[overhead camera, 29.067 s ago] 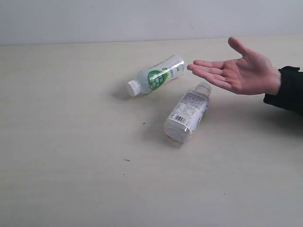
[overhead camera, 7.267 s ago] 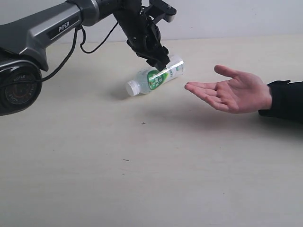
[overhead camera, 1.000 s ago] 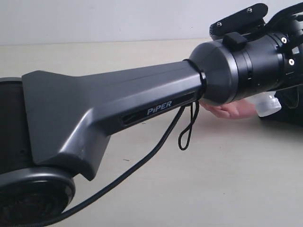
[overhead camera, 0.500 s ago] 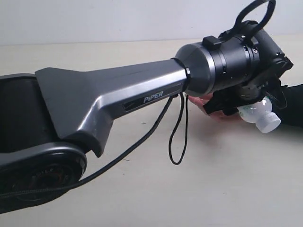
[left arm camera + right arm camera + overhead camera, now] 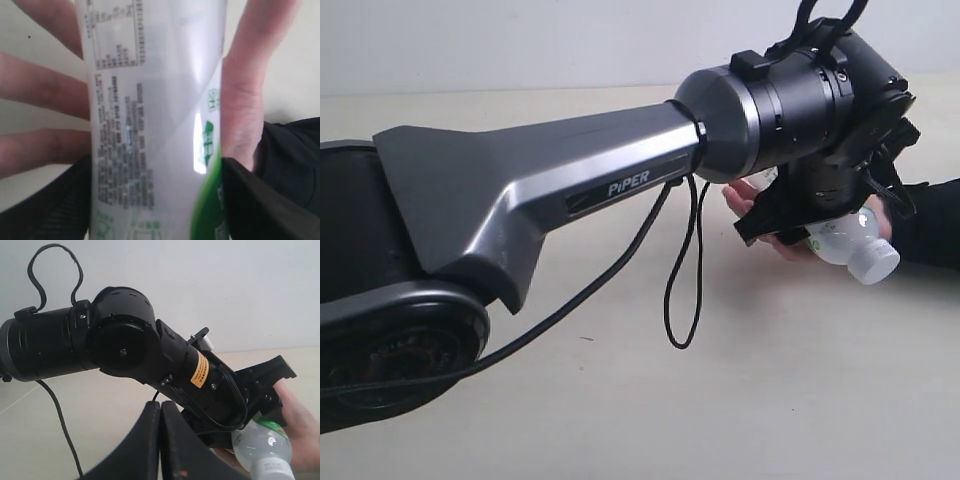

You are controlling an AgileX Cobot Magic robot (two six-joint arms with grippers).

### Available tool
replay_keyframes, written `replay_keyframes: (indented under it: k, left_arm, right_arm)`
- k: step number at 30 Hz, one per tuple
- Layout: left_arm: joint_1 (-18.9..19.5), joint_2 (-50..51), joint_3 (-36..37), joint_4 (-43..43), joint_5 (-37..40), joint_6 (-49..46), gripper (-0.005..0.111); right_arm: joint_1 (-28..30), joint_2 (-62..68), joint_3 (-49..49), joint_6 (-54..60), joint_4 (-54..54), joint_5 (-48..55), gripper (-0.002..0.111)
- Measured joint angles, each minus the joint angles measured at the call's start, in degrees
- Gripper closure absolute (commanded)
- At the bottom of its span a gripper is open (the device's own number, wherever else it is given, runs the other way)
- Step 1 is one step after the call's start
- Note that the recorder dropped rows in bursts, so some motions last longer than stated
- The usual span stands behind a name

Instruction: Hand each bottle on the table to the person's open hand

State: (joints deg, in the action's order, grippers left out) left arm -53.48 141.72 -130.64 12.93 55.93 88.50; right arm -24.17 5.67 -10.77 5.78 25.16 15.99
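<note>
A clear bottle (image 5: 850, 245) with a green-white label and a white cap is held over the person's open hand (image 5: 745, 195) at the right of the table (image 5: 770, 400). My left gripper (image 5: 817, 232) is shut on it. In the left wrist view the bottle (image 5: 155, 125) fills the space between both black fingers of the left gripper (image 5: 157, 170), with the hand's fingers (image 5: 45, 95) spread behind it. The right wrist view shows the same bottle (image 5: 262, 445) resting against the palm (image 5: 300, 425). My right gripper (image 5: 161, 407) is shut and empty, well back from the hand.
The left arm's grey forearm (image 5: 540, 190) and its dangling black cable (image 5: 685, 290) stretch across the exterior view and hide much of the table's middle. The person's dark sleeve (image 5: 930, 215) lies at the right edge.
The left gripper has moved far across and lower, and the bottle that lay on the table is now held over the palm. The right gripper stays shut.
</note>
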Motion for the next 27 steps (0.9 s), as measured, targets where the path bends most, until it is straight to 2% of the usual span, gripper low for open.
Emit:
replay_keyframes:
  k: [6, 12, 15, 19, 21, 23, 27]
  left_arm:
    - [1.7, 0.0, 0.0, -6.3, 0.3, -3.3, 0.107]
    - [2.6, 0.0, 0.0, -8.5, 0.3, -5.1, 0.106]
    - [2.8, 0.0, 0.0, -8.7, 0.3, -5.6, 0.092]
    - [2.8, 0.0, 0.0, -8.8, 0.3, -5.9, 0.056]
    - [2.8, 0.0, 0.0, -9.0, 0.3, -6.0, 0.042]
    - [2.9, 0.0, 0.0, -9.0, 0.2, -6.2, 0.038]
    - [2.9, 0.0, 0.0, -9.0, -0.9, -6.9, 0.038]
  right_arm:
    - [0.0, 0.0, 0.0, 0.0, 0.0, 0.0, 0.108]
    - [0.0, 0.0, 0.0, 0.0, 0.0, 0.0, 0.108]
    - [0.0, 0.0, 0.0, 0.0, 0.0, 0.0, 0.108]
    - [0.0, 0.0, 0.0, 0.0, 0.0, 0.0, 0.108]
    - [0.0, 0.0, 0.0, 0.0, 0.0, 0.0, 0.108]
    - [0.0, 0.0, 0.0, 0.0, 0.0, 0.0, 0.108]
    - [0.0, 0.0, 0.0, 0.0, 0.0, 0.0, 0.108]
